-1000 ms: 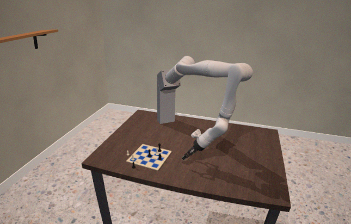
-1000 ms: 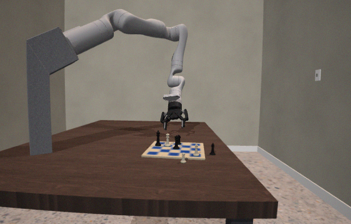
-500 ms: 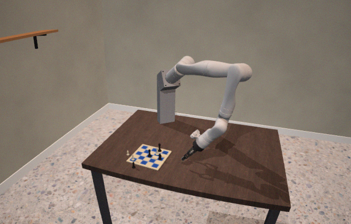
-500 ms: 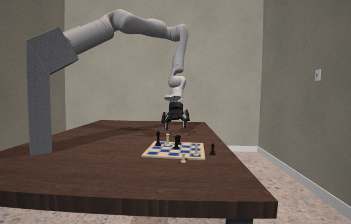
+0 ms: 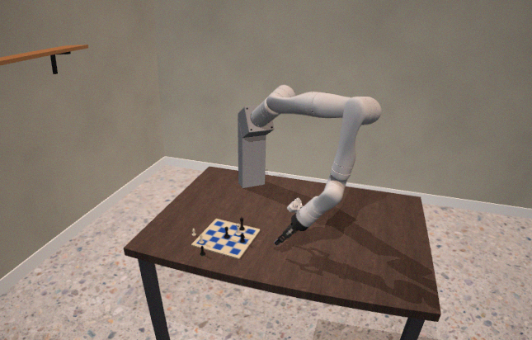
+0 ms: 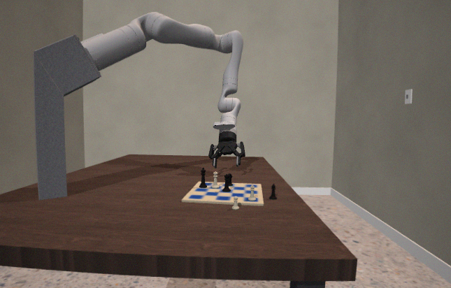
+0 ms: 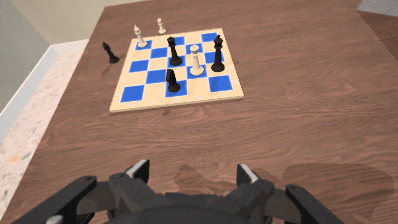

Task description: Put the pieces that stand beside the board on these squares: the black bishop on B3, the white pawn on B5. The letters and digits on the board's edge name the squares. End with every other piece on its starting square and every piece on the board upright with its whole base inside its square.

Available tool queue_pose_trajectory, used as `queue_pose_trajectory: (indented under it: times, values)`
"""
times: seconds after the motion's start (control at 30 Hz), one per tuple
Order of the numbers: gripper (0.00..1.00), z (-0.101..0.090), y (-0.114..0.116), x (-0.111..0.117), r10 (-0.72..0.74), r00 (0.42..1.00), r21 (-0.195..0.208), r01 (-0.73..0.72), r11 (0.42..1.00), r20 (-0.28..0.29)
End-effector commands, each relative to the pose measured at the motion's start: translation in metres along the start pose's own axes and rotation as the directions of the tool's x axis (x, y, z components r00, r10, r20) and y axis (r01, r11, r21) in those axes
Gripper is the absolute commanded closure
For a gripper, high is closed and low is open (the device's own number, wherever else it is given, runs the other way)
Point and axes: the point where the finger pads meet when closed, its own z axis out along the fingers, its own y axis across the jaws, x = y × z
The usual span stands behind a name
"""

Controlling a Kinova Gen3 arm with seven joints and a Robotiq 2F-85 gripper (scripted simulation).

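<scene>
Gripper (image 7: 192,176) fingers spread wide, nothing between them, hovering over bare wood short of the board (image 7: 150,102). Open table (image 7: 310,100) between fingers and the board's near edge, more to the side. On the board: three black pieces, two white, all upright. Beyond it, black bishop (image 7: 109,52) stands off the side edge, near the table edge. White pawn (image 7: 160,26) stands just past the board's far edge.

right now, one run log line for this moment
gripper: open, empty, off the board's near side | black bishop: on table beside board | white pawn: on table beside board | placed: none
</scene>
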Motion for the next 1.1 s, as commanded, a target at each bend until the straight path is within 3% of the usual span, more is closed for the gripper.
queue_pose_trajectory:
  times: [0.0,1.07]
  values:
    - [0.00,0.001,-0.003,0.001,0.004,1.000,0.000,-0.004,1.000,-0.001]
    - [0.00,0.005,-0.014,-0.001,-0.044,0.999,-0.010,0.044,0.999,0.008]
